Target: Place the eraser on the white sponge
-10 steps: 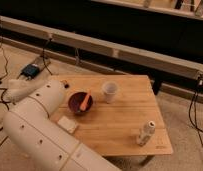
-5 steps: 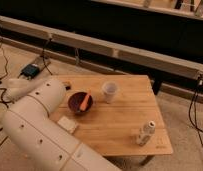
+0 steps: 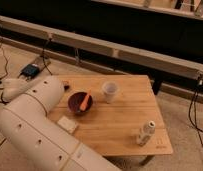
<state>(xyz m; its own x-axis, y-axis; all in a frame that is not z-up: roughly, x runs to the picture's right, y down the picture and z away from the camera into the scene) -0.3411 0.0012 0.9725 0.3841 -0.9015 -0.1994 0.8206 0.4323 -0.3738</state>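
Observation:
A white sponge [image 3: 66, 124] lies flat near the front left of the wooden table [image 3: 120, 120], right beside my large white arm [image 3: 32, 117]. A small dark thing [image 3: 65, 85], possibly the eraser, peeks out at the table's back left edge just behind the arm. My gripper is hidden by the arm's own bulk at the left, so I cannot see it.
A dark red bowl [image 3: 79, 102] holding an orange item [image 3: 85, 101] stands left of centre. A white cup [image 3: 110, 91] stands behind it. A small white bottle [image 3: 145, 133] stands near the front right. Cables and a dark box [image 3: 31, 70] lie on the floor at left.

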